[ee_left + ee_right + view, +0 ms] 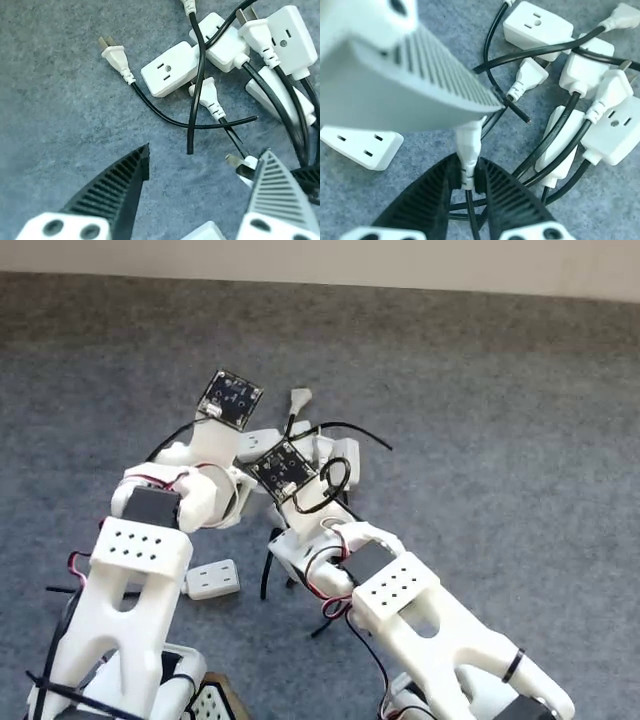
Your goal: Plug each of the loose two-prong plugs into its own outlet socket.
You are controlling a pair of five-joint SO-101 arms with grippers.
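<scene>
- The right gripper (468, 172), two black ribbed plastic fingers, is pressed together on the neck of a white moulded two-prong plug (469, 142). Its black round cord is led back between the fingers toward the wrist.
- The plug's long axis is laid straight out from the right wrist, prong end leading. That end is covered by a pale grey ribbed finger (420, 75) close to the lens, judged to belong to the other arm.
- The left gripper (205, 150) is spread, one finger black, one pale grey. Nothing is held between them, and carpet, a cut cord end (190, 149) and a corner of a white socket block are seen in the gap, with the held plug's prong end at the pale finger's tip.
- Deciding relation: a white rectangular socket block (360, 145) is laid flat, slots upward, near the right gripper and off to one side of the plug's axis, not ahead of it.
- Judgement: the plug would have to be swung across and tipped prongs-down. The right arm is taken as the nearer, the plug being already in its grip.
- All of this is placed near the middle of the grey short-pile carpeted tabletop (520, 400), well in from every edge.
- A second loose white plug with brass blades (115, 52) is noted apart from the heap. A glossy white socket block with its face up (170, 70) is just beside its cord, and further blocks and cords are tangled, touching.
</scene>
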